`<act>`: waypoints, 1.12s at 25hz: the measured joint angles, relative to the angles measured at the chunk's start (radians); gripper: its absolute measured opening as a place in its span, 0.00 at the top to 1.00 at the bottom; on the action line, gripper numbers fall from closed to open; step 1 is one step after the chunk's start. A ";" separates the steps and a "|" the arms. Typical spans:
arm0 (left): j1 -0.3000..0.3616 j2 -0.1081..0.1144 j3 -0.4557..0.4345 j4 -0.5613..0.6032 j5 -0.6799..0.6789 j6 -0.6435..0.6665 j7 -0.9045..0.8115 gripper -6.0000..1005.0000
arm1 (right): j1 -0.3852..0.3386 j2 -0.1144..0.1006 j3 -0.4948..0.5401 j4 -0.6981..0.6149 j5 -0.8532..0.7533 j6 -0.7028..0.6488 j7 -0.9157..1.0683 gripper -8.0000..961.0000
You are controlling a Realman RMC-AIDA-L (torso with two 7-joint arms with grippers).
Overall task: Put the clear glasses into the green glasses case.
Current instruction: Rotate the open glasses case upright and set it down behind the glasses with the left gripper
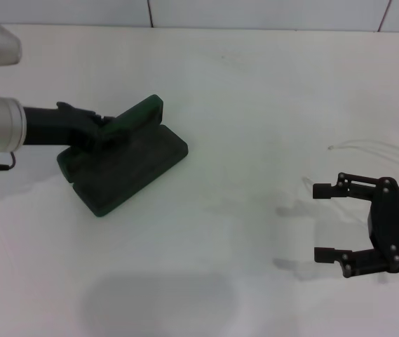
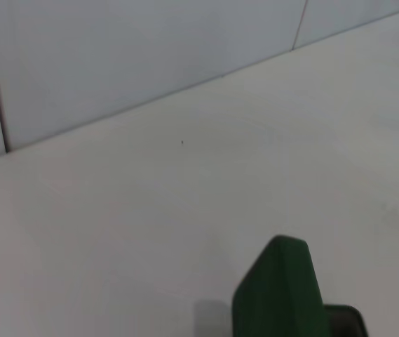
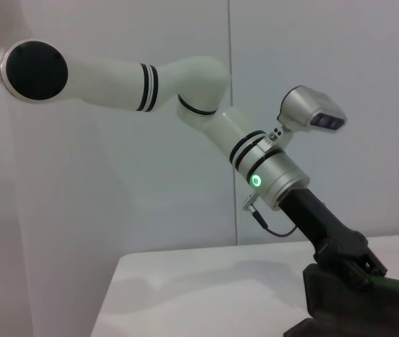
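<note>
The green glasses case (image 1: 125, 165) lies at the left of the white table with its lid (image 1: 137, 116) tilted up, partly open. My left gripper (image 1: 101, 128) reaches in from the left and is closing on that lid; the right wrist view shows it (image 3: 346, 256) at the case (image 3: 374, 302). In the left wrist view only the lid's green edge (image 2: 283, 295) appears. The clear glasses (image 1: 357, 142) are faint thin lines at the right. My right gripper (image 1: 322, 222) hovers open and holds nothing, just nearer me than the glasses, fingers pointing left.
The white table (image 1: 241, 84) ends at a pale tiled wall (image 1: 255, 14) along the back. The left arm (image 3: 185, 91) stretches across above the table's left side.
</note>
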 joint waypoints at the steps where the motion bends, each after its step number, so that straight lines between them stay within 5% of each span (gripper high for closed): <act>1: -0.001 -0.001 0.003 0.007 -0.007 0.000 0.000 0.64 | 0.000 -0.001 0.001 0.000 0.000 0.000 0.000 0.09; 11: -0.070 -0.004 0.167 0.009 -0.071 -0.012 -0.005 0.80 | -0.004 0.001 0.003 0.001 0.000 -0.003 -0.013 0.09; 25: -0.133 -0.006 0.346 0.071 -0.124 -0.052 -0.008 0.78 | -0.022 0.015 0.005 0.011 -0.001 -0.009 -0.027 0.09; 28: -0.128 -0.007 0.440 0.094 -0.162 -0.119 0.010 0.77 | -0.027 0.020 0.004 0.011 -0.001 -0.009 -0.031 0.09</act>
